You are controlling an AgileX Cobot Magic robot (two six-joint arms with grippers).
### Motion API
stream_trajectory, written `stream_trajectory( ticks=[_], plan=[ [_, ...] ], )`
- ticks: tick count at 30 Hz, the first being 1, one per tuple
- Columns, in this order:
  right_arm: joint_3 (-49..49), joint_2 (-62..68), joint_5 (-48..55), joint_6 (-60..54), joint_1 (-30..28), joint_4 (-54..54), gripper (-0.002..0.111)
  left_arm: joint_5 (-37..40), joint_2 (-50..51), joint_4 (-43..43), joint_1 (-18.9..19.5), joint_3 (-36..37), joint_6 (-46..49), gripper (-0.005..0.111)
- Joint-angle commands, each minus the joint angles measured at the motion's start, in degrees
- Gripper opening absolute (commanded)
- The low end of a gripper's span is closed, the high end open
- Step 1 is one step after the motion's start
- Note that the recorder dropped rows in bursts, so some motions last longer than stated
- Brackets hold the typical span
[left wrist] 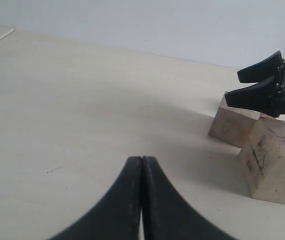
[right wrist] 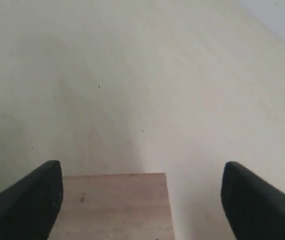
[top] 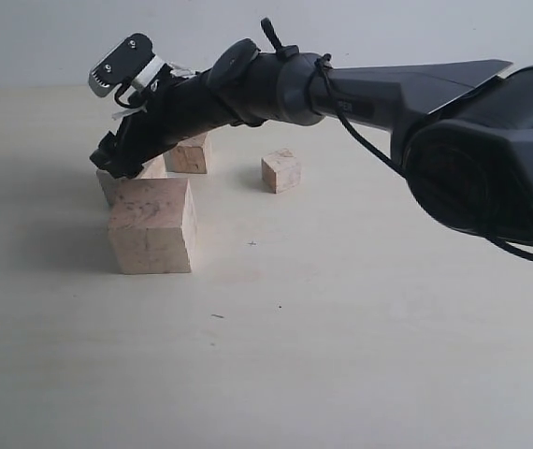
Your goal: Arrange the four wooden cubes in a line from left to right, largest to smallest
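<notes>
The largest cube (top: 152, 229) stands on the pale table (top: 341, 309), and everything else is placed from it. Directly behind it, close by and partly hidden, sits the second cube (top: 110, 190). The third cube (top: 190, 153) lies further back and a little to the right of the largest, and the smallest cube (top: 280, 171) stands well apart to its right. The right arm reaches across from the right and tilts down, so the right pincer (top: 117, 161) is over the second cube, just behind the largest one. Its fingers (right wrist: 32, 200) are spread wide with that cube's top between them, with a gap on one side only. The left pincer (left wrist: 141, 200) is pressed together with nothing in it, well above bare table, looking toward the largest cube from some way off.
</notes>
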Motion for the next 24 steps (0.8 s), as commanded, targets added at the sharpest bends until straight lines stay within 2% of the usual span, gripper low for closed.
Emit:
stream_trajectory(
  ticks=[1,6,14,16,20,24],
  plan=[
    [-0.3,0.5,-0.5,0.0,-0.4,-0.2,0.081,-0.5,-0.2,-0.7,0.2,0.2,0.3,0.0],
    [-0.3,0.6,3.5,-0.6,-0.4,0.6,0.081,-0.5,-0.2,-0.7,0.2,0.2,0.3,0.0],
    [-0.3,0.9,2.8,-1.3,-0.4,-0.7,0.08,-0.5,-0.2,-0.7,0.2,0.2,0.3,0.0],
    [-0.3,1.4,2.8,-1.3,-0.4,-1.6,0.076,-0.5,-0.2,-0.7,0.2,0.2,0.3,0.0],
    [-0.3,2.6,2.8,-1.3,-0.4,-2.2,0.06,-0.5,-0.2,-0.7,0.2,0.2,0.3,0.0],
    [-0.3,2.6,2.6,-1.0,-0.4,-2.7,0.06,-0.5,-0.2,-0.7,0.2,0.2,0.3,0.0]
  ],
)
